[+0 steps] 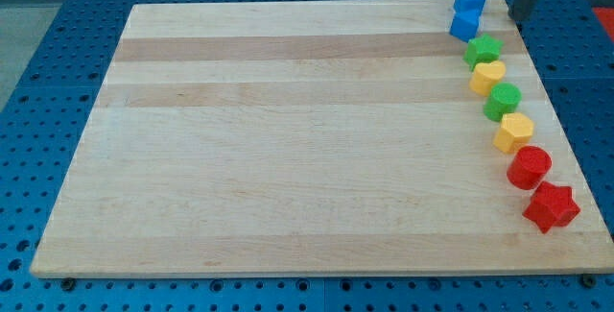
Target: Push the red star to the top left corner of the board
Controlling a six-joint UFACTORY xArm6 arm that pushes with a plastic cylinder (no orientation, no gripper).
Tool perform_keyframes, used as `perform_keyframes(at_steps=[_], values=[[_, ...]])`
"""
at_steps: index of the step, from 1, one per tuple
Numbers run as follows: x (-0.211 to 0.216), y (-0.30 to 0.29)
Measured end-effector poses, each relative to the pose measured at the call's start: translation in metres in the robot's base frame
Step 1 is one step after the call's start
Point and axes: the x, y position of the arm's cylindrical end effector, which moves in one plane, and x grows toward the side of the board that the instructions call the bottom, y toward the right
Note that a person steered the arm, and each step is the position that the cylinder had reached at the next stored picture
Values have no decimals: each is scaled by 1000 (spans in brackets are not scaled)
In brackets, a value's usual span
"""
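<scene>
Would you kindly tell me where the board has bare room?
The board is bare left of the block column. Crowded: the right edge, from blue blocks down to red cylinder and red star. My tip sits beside the blue ones.

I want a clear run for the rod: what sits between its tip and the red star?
In the camera view, my tip is at the top right, the red star at the bottom right. Between them runs a line of blocks: green, yellow, green, yellow, red.

Down the board's point(288, 158) right edge run blue blocks point(467, 12), green star point(483, 50), yellow heart point(487, 76), green cylinder point(502, 101), yellow hexagon point(513, 132), red cylinder point(529, 168)
</scene>
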Motion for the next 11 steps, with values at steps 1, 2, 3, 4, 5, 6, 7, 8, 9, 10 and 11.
perform_keyframes(at_steps=[1,2,3,4,5,6,7,8,9,10,11], values=[[4,0],[6,0],[96,40],[102,40],[234,40],[234,40],[275,40],[361,39],[372,15],[357,-28],[339,-21]])
